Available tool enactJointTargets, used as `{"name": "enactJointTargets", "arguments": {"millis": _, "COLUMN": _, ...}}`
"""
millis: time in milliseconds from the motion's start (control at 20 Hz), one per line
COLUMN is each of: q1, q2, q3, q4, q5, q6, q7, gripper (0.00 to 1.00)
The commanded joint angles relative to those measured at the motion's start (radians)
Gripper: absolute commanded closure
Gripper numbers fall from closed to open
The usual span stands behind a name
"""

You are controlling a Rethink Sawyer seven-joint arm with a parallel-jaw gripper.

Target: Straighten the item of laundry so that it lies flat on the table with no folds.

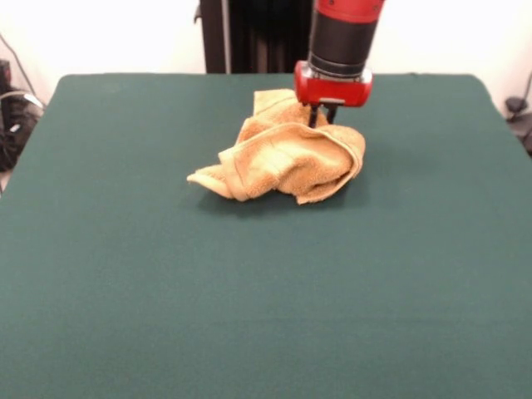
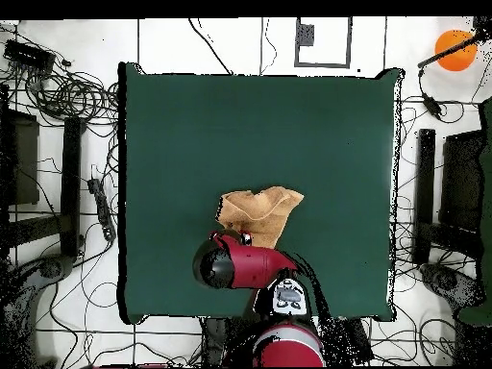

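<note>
Towel (image 1: 283, 154) sits crumpled in a heap on the bench (image 1: 166, 291), a bit beyond centre toward the robot's side, well clear of every edge. Front view, left to right: a thin flat corner tongue pokes out low on the left, touching the bench; the middle is a thick rolled fold with the hem showing; the right end is a rounded bulge doubled over itself. Gripper (image 1: 322, 117) is down at the heap's far right top, its dark tips buried in or just behind the cloth, closed, but can't tell if it is empty or pinching terry. Overhead view agrees: the arm's head covers the towel's near edge, with the rest of the cloth fanning away from the base. Handling guess: light, soft, floppy terry, no stiffness, grippy rather than slick, nothing fragile; it will drape and drag, not slide as one piece. Best hold looks like a single-layer hemmed corner, e.g. that left tongue, rather than the thick middle roll. Nowhere near flat yet.
</note>
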Motion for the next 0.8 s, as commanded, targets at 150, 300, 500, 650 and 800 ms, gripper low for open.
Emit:
{"name": "enactJointTargets", "arguments": {"millis": 150, "q1": 0.028, "q2": 0.013, "q3": 0.037, "q4": 0.012, "q5": 0.036, "q6": 0.023, "q7": 0.188, "gripper": 1.00}}
{"name": "enactJointTargets", "arguments": {"millis": 300, "q1": 0.030, "q2": 0.012, "q3": 0.036, "q4": 0.007, "q5": 0.038, "q6": 0.031, "q7": 0.186, "gripper": 1.00}}
{"name": "enactJointTargets", "arguments": {"millis": 500, "q1": 0.035, "q2": 0.004, "q3": 0.032, "q4": -0.002, "q5": 0.045, "q6": 0.064, "q7": 0.182, "gripper": 1.00}}
{"name": "enactJointTargets", "arguments": {"millis": 650, "q1": 0.037, "q2": -0.008, "q3": 0.032, "q4": -0.007, "q5": 0.051, "q6": 0.098, "q7": 0.177, "gripper": 1.00}}
{"name": "enactJointTargets", "arguments": {"millis": 800, "q1": 0.041, "q2": -0.022, "q3": 0.029, "q4": -0.006, "q5": 0.055, "q6": 0.131, "q7": 0.174, "gripper": 1.00}}
